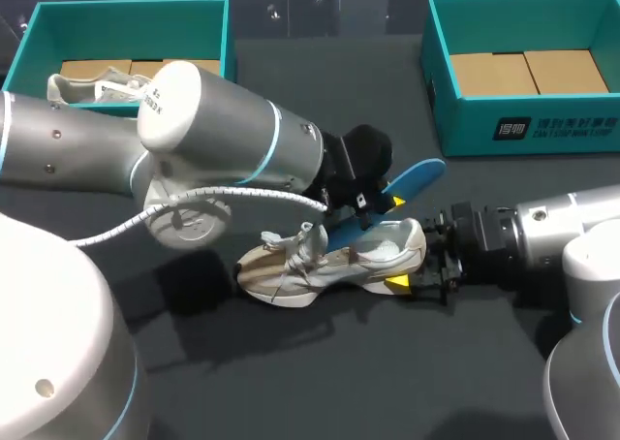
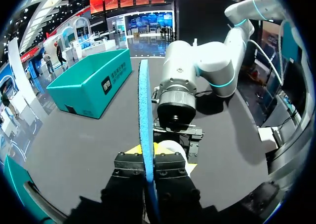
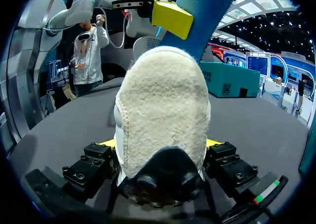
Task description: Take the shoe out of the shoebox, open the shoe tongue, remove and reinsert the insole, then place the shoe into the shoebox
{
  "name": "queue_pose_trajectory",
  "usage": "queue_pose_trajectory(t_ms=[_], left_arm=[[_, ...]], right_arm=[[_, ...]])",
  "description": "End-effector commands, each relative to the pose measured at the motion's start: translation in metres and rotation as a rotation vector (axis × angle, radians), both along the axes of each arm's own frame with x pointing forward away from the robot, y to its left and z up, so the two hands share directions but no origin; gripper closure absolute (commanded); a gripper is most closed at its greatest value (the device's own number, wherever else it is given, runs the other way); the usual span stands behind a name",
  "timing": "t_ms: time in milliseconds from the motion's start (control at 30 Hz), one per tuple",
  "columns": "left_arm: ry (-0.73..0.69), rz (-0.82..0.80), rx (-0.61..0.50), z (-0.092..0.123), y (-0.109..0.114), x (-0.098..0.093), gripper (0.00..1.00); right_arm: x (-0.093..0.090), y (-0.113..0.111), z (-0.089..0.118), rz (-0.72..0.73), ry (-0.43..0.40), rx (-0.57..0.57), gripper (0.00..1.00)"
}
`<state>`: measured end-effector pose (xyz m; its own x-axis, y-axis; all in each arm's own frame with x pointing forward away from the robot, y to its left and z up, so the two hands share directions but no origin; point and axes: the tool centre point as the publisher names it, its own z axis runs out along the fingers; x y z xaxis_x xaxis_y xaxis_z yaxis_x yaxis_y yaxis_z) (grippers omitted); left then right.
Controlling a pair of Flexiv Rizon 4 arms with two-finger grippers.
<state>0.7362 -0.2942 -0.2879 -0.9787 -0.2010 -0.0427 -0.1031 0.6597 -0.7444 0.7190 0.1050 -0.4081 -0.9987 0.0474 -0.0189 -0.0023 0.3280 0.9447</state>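
Nearest the head camera, my left arm's thick silver body (image 1: 208, 130) crossed the dark table (image 1: 291, 362) from the left. Its left gripper (image 1: 380, 207) was clenched on a long blue foam insole (image 1: 417, 178) that slanted up above a beige-and-white lace-up sneaker (image 1: 329, 258). The sneaker lay on the table, toe toward the left arm. The right gripper (image 1: 421, 264) grasped it at the heel, one yellow tip showing beneath. This view showed both teal cardboard shoeboxes: the left shoebox (image 1: 229, 43) at the far left corner held a second pale sneaker (image 1: 92, 89), and the right shoebox (image 1: 523, 125) stood at the far right.

From the left wrist, the insole appeared edge-on, a thin blue strip pinched between the two yellow tips and running ahead of them. My right arm (image 2: 197, 71) lay just beyond, with the right shoebox farther off beside it.

From the right wrist, the sneaker's fleecy heel filled the space between the fingers (image 3: 106, 144), which pressed on it from both sides. Above it stood the insole with one yellow tip of the left gripper against it.
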Motion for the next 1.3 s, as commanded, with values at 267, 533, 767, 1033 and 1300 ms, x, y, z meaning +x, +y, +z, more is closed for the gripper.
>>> queue_pose_trajectory(t_ms=[267, 533, 767, 1033, 1300], left_arm=[[0.157, -0.191, -0.122, 0.058, 0.014, -0.016, 1.00], [0.157, -0.191, -0.122, 0.058, 0.014, -0.016, 1.00], [0.167, -0.175, -0.164, 0.068, 0.019, -0.018, 1.00], [0.221, -0.079, -0.467, 0.155, 0.058, -0.030, 1.00], [0.260, -0.068, -0.521, 0.167, 0.063, -0.030, 1.00]], right_arm=[[-0.001, 0.000, 0.000, 0.000, 0.000, -0.002, 1.00], [-0.001, 0.000, 0.000, 0.000, 0.000, -0.002, 1.00], [-0.001, 0.000, 0.000, 0.000, 0.000, -0.002, 1.00], [-0.001, 0.000, 0.000, 0.000, 0.000, -0.002, 1.00], [-0.001, 0.000, 0.000, 0.000, 0.000, -0.002, 1.00]])
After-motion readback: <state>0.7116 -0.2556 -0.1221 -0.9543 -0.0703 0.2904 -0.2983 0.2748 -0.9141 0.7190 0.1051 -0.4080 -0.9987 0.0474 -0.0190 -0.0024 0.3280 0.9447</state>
